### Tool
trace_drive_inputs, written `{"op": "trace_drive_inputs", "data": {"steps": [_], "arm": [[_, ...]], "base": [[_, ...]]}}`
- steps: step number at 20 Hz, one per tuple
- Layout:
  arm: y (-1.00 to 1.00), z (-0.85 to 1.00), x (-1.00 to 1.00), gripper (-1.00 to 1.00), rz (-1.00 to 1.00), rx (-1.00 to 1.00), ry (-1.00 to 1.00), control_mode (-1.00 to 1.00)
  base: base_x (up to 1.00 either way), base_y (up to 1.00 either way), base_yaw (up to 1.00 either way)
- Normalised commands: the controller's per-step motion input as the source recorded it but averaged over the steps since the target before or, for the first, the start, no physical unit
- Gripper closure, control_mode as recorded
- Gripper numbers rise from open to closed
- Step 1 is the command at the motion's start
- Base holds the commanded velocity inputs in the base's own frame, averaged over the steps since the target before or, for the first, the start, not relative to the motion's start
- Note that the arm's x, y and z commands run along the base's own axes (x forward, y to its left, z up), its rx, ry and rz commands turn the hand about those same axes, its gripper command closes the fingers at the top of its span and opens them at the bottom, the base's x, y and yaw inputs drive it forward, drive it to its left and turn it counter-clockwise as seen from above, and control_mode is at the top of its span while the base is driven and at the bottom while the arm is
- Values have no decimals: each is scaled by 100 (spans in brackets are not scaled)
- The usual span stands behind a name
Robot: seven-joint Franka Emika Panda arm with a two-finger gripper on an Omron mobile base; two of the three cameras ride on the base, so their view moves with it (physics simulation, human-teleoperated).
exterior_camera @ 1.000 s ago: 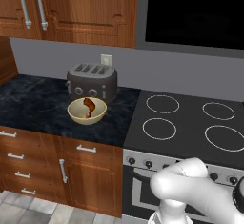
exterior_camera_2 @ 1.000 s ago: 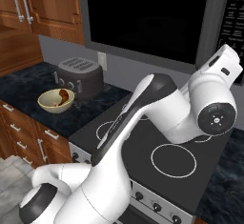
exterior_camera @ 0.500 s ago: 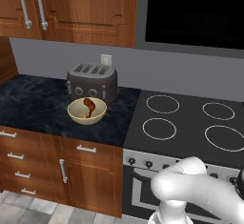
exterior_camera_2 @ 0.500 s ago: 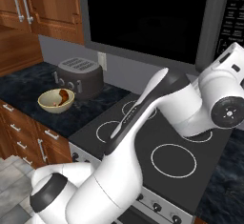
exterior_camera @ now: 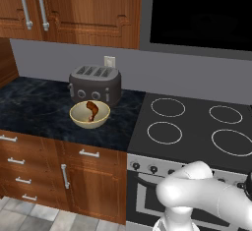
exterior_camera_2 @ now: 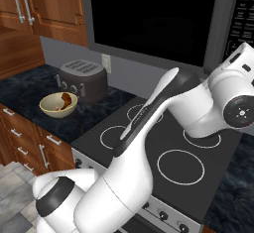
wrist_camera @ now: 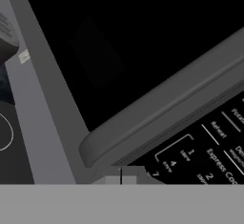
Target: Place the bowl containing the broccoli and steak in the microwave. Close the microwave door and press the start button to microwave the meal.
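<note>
One shut, empty claw [wrist_camera: 121,176] has swung up beside the big black microwave's [exterior_camera_2: 154,19] white-lettered buttons [wrist_camera: 205,156], so pressing start looks next.

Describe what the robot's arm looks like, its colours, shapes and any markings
The arm is glossy white, built of thick rounded segments, with dark grey or black bands at the joints. A long black strip runs along one link. A round end cap near the wrist carries small white marks. No loose cables show.
</note>
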Motion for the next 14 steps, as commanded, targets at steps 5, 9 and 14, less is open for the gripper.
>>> {"op": "trace_drive_inputs", "data": {"steps": [5, 9, 14], "arm": [[-12, -8, 19, 100, 1, 0, 0, -100], [-16, -8, 16, 100, 0, 0, 0, -100], [-16, -3, 16, 100, 0, 0, 0, -100]], "base": [[0, 0, 0], [0, 0, 0], [0, 0, 0]]}}
